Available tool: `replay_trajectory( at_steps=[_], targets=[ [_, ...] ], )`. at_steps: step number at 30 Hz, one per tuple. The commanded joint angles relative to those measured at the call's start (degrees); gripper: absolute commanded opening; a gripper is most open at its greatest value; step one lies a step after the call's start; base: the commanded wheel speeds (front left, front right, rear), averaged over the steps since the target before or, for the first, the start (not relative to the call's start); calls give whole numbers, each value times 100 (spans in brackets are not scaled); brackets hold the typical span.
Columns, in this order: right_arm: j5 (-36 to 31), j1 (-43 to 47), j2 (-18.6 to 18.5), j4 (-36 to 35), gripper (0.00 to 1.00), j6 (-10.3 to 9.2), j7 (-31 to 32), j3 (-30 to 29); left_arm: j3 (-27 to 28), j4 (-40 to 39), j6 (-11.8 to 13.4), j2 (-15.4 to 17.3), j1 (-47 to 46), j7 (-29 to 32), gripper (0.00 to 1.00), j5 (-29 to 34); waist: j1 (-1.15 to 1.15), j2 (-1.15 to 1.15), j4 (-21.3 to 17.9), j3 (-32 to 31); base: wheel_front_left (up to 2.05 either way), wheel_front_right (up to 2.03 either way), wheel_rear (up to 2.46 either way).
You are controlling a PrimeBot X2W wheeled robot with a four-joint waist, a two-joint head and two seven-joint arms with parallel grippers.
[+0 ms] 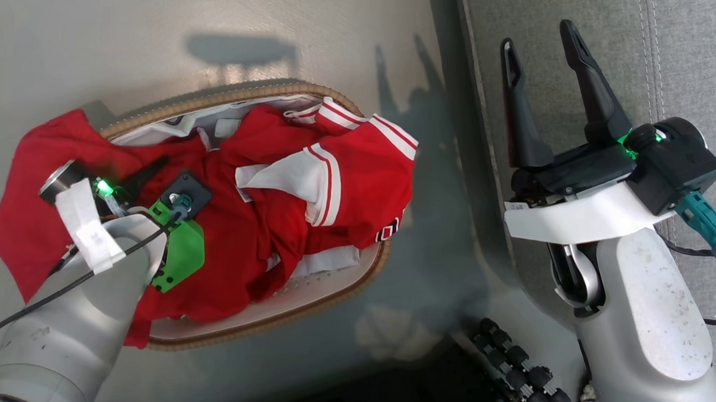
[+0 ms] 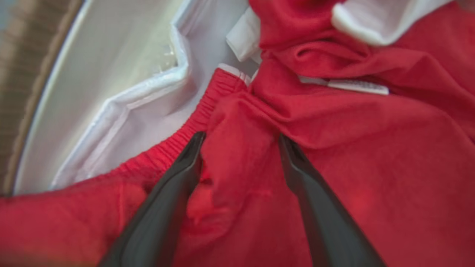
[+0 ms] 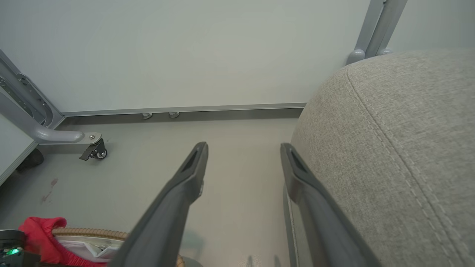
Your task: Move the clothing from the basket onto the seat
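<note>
Grey floor (image 1: 97,28) carries the basket (image 1: 328,300), the clothing (image 1: 240,231) heaped in it and spilling over its rim, none on the seat (image 1: 696,59). Left gripper (image 2: 242,136), jaws wide, presses into the red shirt (image 2: 371,167): grasping step, I'd say; next it must close on a fold and lift. Right gripper (image 1: 538,37) hangs wide, empty.

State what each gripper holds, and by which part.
Nothing is held. The left gripper stands open astride a fold of red clothing; the right gripper is open, empty.
</note>
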Motion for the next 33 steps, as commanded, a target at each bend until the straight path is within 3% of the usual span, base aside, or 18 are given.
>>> replay_trajectory(
  at_steps=[1, 9, 10, 11, 12, 20, 33],
  targets=[
    [78, 8, -14, -36, 100, -4, -28, 20, -60, 84, -29, -22, -109, 86, 100, 79, 0, 0, -51, 67, 0, 0, 0],
    [164, -71, -11, -84, 100, -4, -28, 79, -211, 310, -114, -17, -147, 509, 100, -25, 0, 0, -120, 196, 0, 0, 0],
    [149, -81, -14, -81, 100, -4, -28, 89, -212, 328, -120, 10, -145, 570, 94, -53, 0, 0, -130, 202, 0, 0, 0],
    [144, -84, -14, -80, 100, -4, -28, 93, -223, 335, -129, 21, -138, 579, 63, -60, 0, 0, -137, 201, 0, 0, 0],
    [145, -86, -14, -77, 100, -4, -28, 93, -240, 342, -140, 21, -122, 554, 0, -70, 0, 0, -139, 193, 0, 0, 0],
    [85, -68, -15, 113, 100, -4, -28, 51, -199, 345, -125, -223, 71, 176, 0, -329, 0, 0, -69, -172, 0, 0, 0],
    [-183, 523, -18, 669, 100, -4, -28, -63, 287, -170, -9, -707, 1063, -168, 0, -1082, 0, 0, 291, -2015, 0, 0, 0]
  ],
)
